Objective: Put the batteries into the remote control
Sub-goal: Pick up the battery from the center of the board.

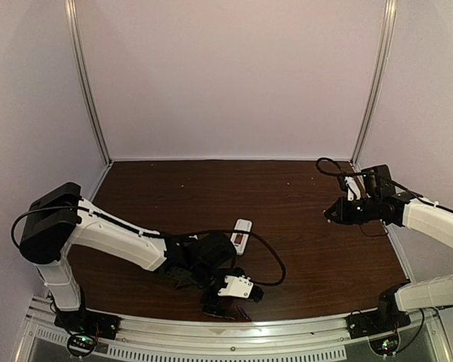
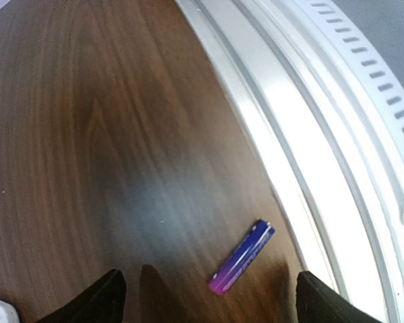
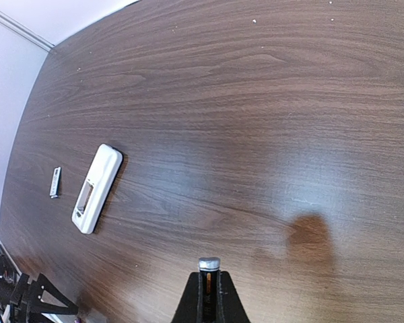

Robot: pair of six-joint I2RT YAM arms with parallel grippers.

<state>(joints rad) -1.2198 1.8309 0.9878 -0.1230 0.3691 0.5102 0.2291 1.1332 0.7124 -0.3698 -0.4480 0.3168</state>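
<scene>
The white remote control [image 1: 241, 234] lies near the table's middle with its recessed bay facing up; in the right wrist view the remote control [image 3: 97, 187] sits far left of my right gripper. One bluish-purple battery [image 2: 242, 258] lies flat on the wood beside the near rail. My left gripper [image 2: 212, 306] stands open over it, with one of its dark fingertips [image 2: 104, 296] on each side and neither touching it. My right gripper [image 3: 209, 277] is shut on the other battery [image 3: 209, 264], whose silvery end sticks out past the tips. It hovers over the right side [image 1: 331, 214].
A white metal rail [image 2: 289, 155] runs along the table's near edge, close to the loose battery. A small white strip [image 3: 55, 182] lies just left of the remote. The left arm [image 1: 136, 241] stretches across the front left. Pale walls enclose the table.
</scene>
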